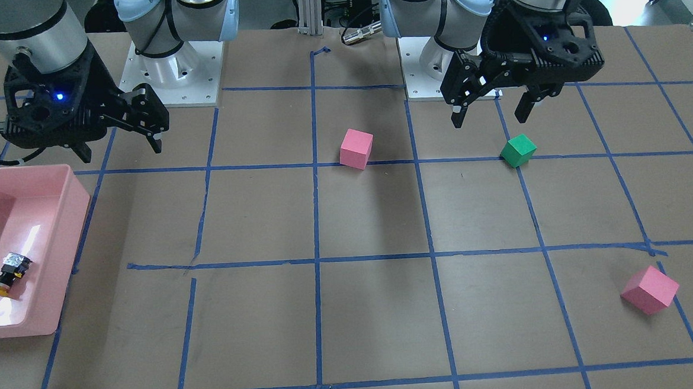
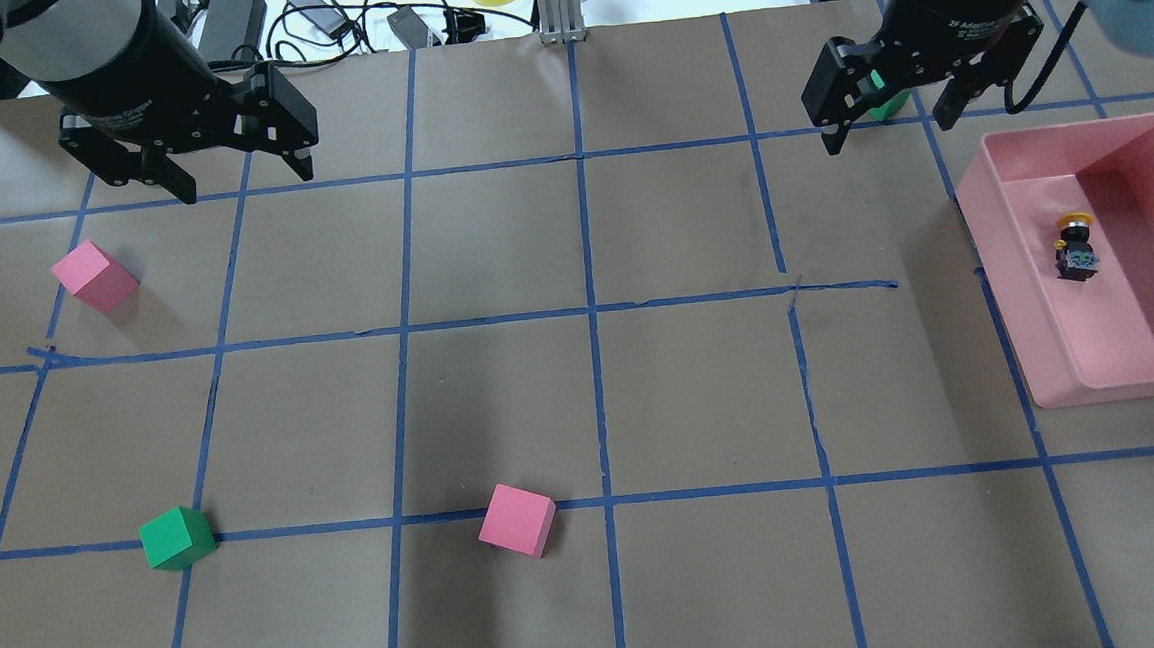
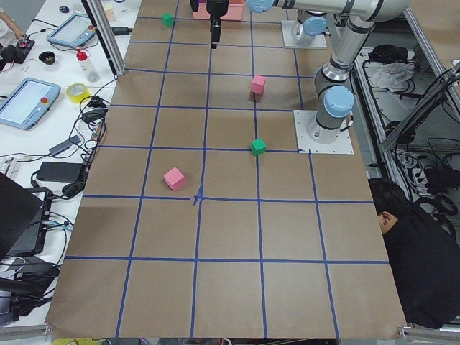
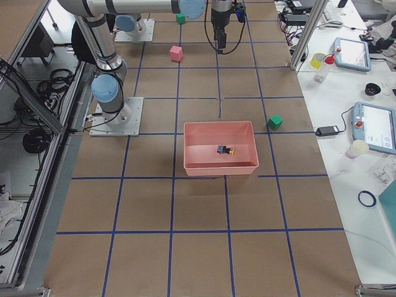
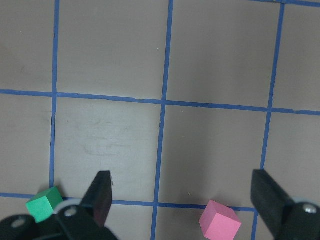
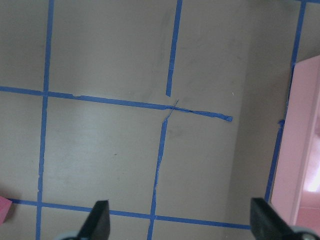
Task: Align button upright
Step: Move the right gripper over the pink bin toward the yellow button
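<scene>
Inside the pink bin (image 2: 1029,336), at the robot's right end of the table (image 2: 501,389), the button (image 2: 1075,248) lies on its side on the bin floor. Its yellow cap points away from the robot and its silvery end toward it. The right gripper (image 2: 888,133) hangs above the table beside the bin's far corner, jaws apart and empty. The left gripper (image 2: 243,179) hovers well apart over the other end, jaws likewise spread, near a pink cube (image 2: 95,276).
</scene>
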